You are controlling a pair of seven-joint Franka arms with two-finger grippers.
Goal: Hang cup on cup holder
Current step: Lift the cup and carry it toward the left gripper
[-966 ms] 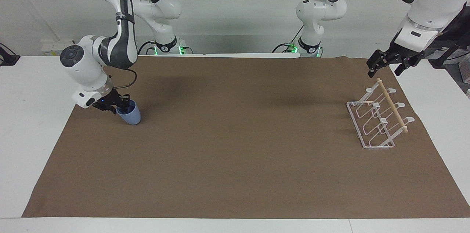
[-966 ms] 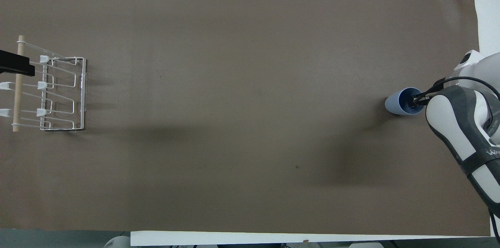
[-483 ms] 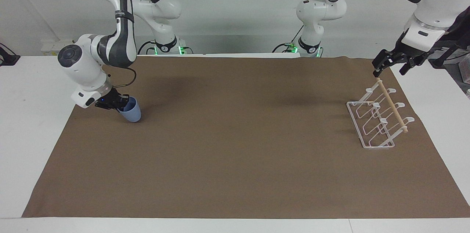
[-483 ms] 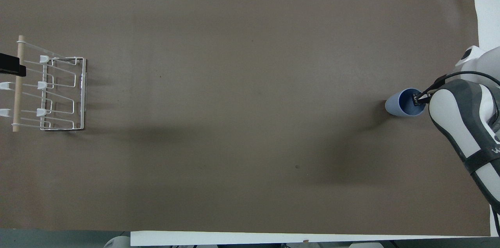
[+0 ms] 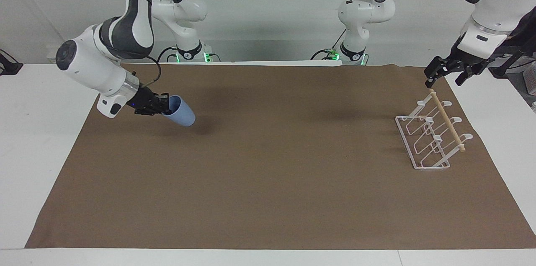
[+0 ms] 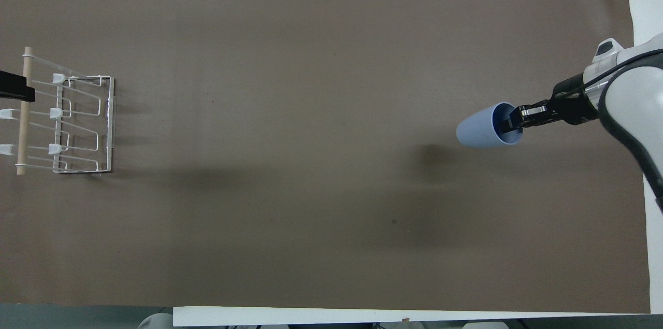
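Observation:
The light blue cup (image 5: 181, 112) (image 6: 479, 127) hangs tilted on its side above the brown mat at the right arm's end of the table, with its shadow on the mat beneath it. My right gripper (image 5: 164, 106) (image 6: 514, 119) is shut on the cup's rim, one finger inside the mouth. The white wire cup holder (image 5: 423, 168) (image 6: 110, 122) with its wooden rod (image 5: 447, 122) (image 6: 22, 127) stands on the mat at the left arm's end, with nothing on it. My left gripper (image 5: 444, 78) hovers open high over the rod, not touching it.
A brown mat (image 5: 268, 182) (image 6: 311, 189) covers most of the white table (image 5: 37, 140). A long bare stretch of mat lies between the cup and the cup holder.
My right gripper has shut on the cup's rim, lifted it off the mat, tipped it sideways and carried it toward the table's middle. The left gripper moved sideways a little, then held still.

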